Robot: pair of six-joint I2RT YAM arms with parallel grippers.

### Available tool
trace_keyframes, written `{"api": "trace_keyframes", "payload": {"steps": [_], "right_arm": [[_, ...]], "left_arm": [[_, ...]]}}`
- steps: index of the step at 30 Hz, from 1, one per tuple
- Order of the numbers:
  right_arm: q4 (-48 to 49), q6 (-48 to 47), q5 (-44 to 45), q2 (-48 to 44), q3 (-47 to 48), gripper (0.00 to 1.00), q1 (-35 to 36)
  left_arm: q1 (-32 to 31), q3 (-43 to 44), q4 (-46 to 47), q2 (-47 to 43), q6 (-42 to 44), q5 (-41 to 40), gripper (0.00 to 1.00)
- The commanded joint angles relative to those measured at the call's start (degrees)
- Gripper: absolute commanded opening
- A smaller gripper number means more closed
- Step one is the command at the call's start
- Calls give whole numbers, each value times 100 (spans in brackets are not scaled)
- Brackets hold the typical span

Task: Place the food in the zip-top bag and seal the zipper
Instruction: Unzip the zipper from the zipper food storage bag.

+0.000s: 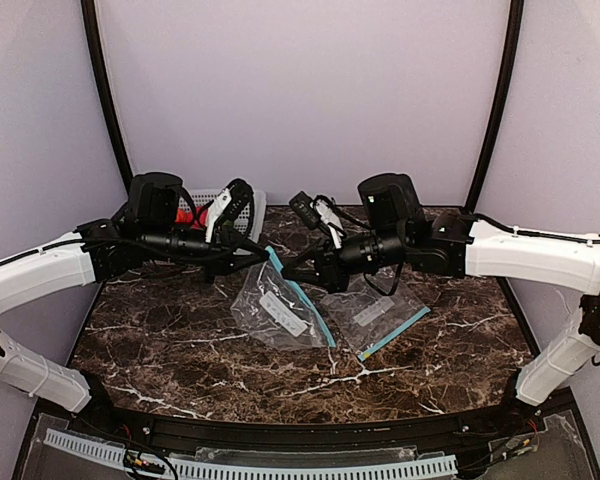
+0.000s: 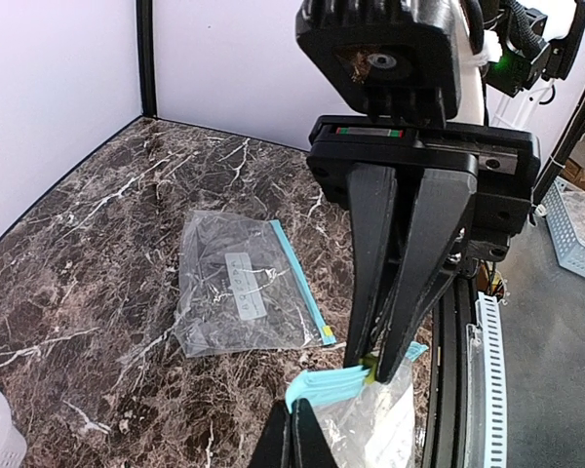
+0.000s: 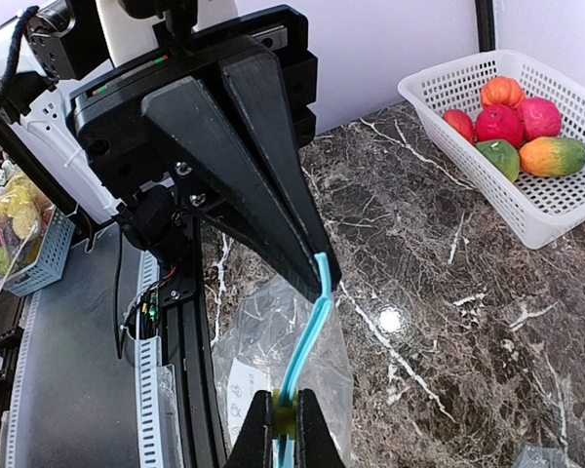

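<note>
Food (image 3: 499, 125) sits in white basket (image 3: 556, 210) at far left of table (image 1: 180, 350), none bagged. Left gripper (image 3: 314, 275) and right gripper (image 2: 375, 367) both clamped on blue zipper (image 3: 307, 336) of zip-top bag (image 1: 265, 310), fingertips close together. Second bag (image 1: 375, 315) lies flat just beside.

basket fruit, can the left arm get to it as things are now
Probably not yet. The left gripper is shut on the zipper, so it would have to let go first. Otherwise the way looks free: the basket is open-topped, and nothing covers the fruit.
</note>
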Motion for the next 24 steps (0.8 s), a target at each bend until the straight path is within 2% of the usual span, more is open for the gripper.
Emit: {"api": "trace_keyframes", "payload": {"steps": [1, 24], "right_arm": [[-38, -27, -112, -20, -120, 0, 41], [-25, -14, -25, 14, -200, 0, 44]], "left_arm": [[77, -98, -64, -207, 70, -584, 1], [206, -132, -22, -314, -9, -960, 1]]}}
